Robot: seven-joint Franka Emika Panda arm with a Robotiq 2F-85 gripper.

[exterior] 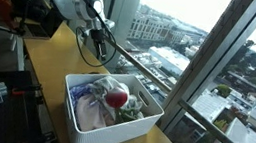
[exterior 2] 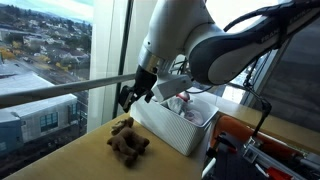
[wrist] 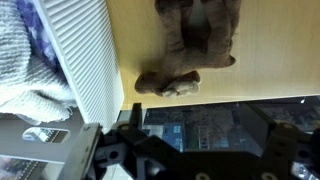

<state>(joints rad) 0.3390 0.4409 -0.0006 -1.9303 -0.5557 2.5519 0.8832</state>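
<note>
Hovering wide open and empty, the end effector (exterior 2: 133, 93) hangs above the plush (exterior 2: 128, 140), which lies on the counter (exterior 2: 80, 162) at the basket's (exterior 2: 178, 132) 9 o'clock. This looks like the approach step; a grasp would call for a straight descent, jaws straddling the body.

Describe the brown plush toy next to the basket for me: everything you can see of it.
The plush toy is brown, fuzzy, soft-looking fabric, with a rounded body and stubby limbs spread out; its face cannot be made out. It lies flat on the wooden table beside the white basket, with a narrow gap between them in the wrist view. The open gripper hangs just above it, not touching.
</note>
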